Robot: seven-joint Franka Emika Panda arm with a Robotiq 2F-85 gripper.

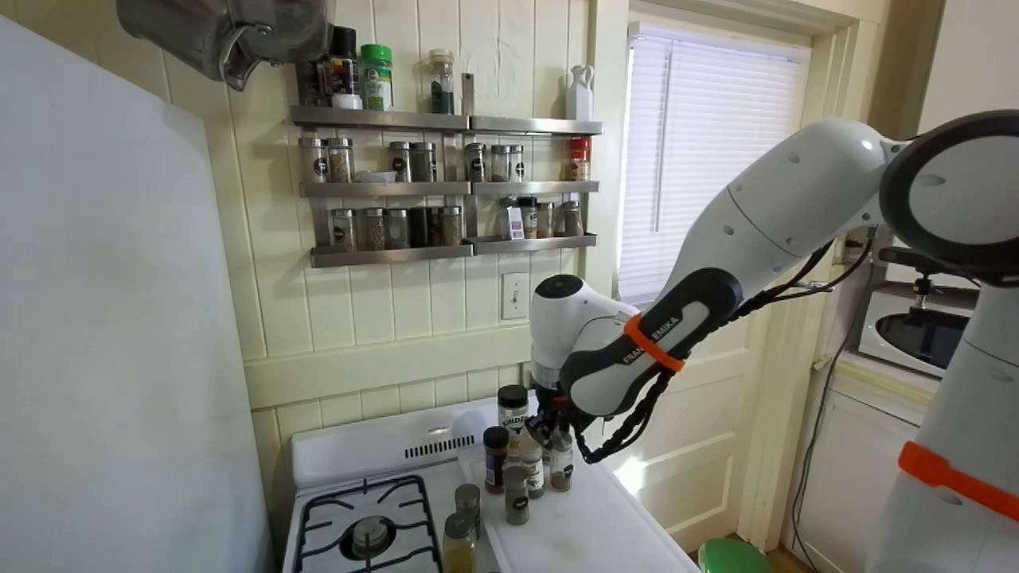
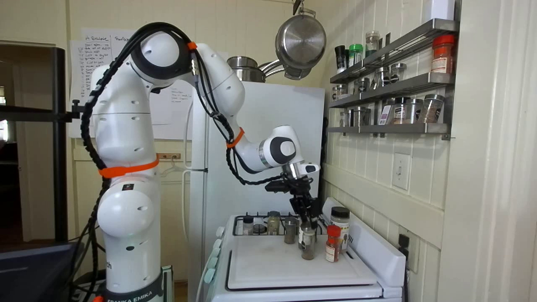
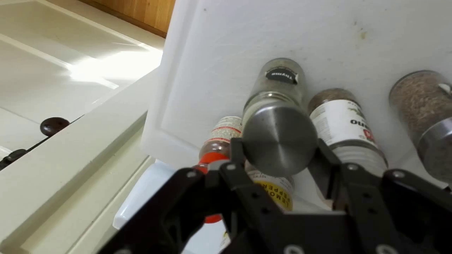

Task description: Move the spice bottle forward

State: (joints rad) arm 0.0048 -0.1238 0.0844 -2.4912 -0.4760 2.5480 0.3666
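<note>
My wrist view: my claw is clamped on a clear glass spice bottle with a round brushed-metal lid and a black Thyme label, one finger either side of the lid. I count five spice containers I can make out: that one, a white-labelled bottle just beside it, a metal-lidded glass jar with brown grains inside, a red-capped bottle, and a yellow-labelled Lemon Pepper bottle partly hidden by my fingers. Under the lot is a white flat board.

In an exterior view I've got one white gas stove, one black-grated burner, and two jars near it: a grey metal-lidded jar and a clear glass jar with yellowish stuff in it. Six steel shelf sections carry more containers.

In an exterior view my spice bottle looks upright, brownish stuff in its lower part; can't tell if its base touches the board. Two red caps here: the bottle near mine, plus a red-lidded jar on the shelves.
</note>
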